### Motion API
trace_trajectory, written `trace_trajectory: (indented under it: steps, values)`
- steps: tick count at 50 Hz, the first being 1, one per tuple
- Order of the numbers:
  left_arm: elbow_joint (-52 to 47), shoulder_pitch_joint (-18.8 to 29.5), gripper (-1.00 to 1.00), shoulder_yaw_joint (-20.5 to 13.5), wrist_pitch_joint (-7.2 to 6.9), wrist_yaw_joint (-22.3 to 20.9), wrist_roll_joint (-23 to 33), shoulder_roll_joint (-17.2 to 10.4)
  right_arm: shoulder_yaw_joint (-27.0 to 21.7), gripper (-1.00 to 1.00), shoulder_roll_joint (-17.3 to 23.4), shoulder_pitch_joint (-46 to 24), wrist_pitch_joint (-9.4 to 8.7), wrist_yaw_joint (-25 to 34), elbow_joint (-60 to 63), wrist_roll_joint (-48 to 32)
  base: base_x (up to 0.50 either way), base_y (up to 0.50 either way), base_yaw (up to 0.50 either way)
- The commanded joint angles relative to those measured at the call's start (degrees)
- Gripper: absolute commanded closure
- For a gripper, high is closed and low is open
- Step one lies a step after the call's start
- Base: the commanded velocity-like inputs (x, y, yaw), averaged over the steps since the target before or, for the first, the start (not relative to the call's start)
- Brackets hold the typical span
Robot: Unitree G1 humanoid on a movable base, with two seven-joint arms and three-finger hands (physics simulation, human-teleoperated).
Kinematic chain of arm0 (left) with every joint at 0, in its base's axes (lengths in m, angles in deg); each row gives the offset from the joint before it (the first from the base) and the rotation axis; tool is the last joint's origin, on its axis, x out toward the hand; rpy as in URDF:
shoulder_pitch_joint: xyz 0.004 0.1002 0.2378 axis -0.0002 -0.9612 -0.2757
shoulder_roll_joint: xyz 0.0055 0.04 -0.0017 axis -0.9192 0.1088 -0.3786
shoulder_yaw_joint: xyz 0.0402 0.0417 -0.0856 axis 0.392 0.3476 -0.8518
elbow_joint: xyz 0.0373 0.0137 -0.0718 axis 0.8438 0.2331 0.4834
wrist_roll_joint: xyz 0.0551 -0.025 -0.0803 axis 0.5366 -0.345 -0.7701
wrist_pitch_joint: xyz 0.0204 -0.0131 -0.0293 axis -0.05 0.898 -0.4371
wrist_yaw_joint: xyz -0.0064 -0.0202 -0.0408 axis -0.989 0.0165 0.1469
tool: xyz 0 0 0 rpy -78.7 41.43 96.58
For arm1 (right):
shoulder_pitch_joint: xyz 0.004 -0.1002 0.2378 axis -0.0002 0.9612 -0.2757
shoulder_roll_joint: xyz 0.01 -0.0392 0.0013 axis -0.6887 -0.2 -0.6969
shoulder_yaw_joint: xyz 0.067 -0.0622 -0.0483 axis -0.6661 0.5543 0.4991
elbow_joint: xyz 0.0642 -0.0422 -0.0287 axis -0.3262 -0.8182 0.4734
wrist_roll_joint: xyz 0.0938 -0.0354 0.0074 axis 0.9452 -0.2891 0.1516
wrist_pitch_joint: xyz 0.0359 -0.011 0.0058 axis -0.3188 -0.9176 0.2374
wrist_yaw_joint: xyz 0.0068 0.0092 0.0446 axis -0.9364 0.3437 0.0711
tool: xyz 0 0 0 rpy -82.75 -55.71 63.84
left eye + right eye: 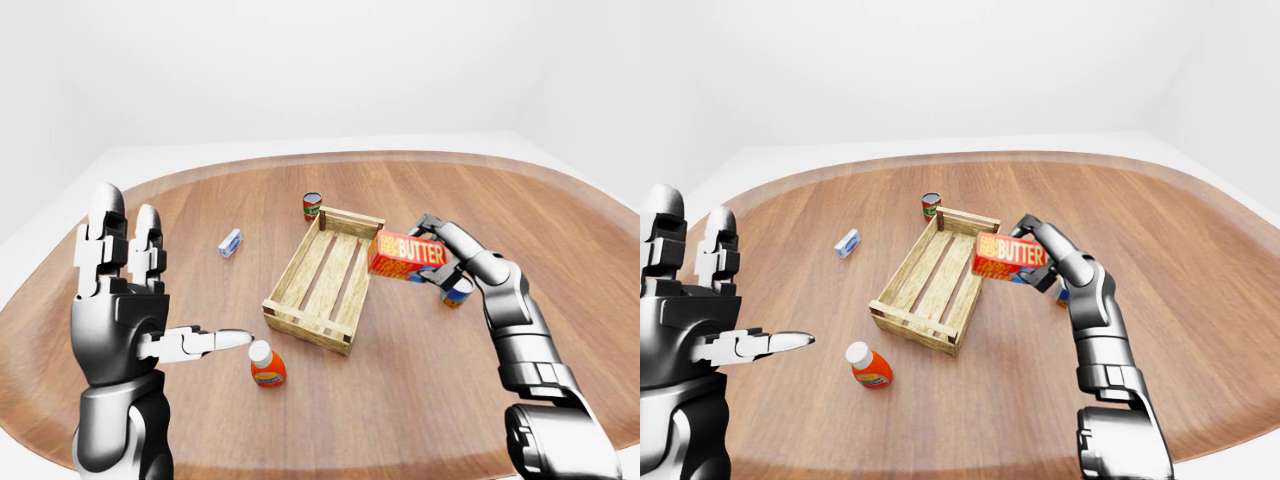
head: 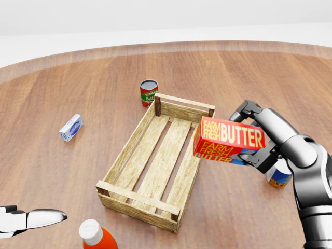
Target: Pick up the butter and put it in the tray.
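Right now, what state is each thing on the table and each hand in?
butter: held off the table at the tray's right rim
right hand: shut on the butter
left hand: open, empty
tray: empty, upright
red can: upright
blue can: upright
orange bottle: upright, capped
small blue box: lying flat

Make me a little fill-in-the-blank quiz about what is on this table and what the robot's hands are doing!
1. The right hand grips a red box printed with the word ____.
2. The slatted wooden tray currently holds ____ items.
3. The left hand is raised with its fingers ____.
4. The orange bottle has a cap coloured ____.

Missing words: BUTTER; no; open; white.
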Motion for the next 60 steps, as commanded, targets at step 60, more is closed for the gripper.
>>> trace_trajectory:
  steps: [60]
  values:
    - [0.1, 0.1, -1.0, -0.4, 0.0, 0.0, -0.4, -0.1, 6.4, 1.0, -15.2, -32.3, 0.0, -22.9, -46.1, 7.4, 0.0, 0.0, 0.0]
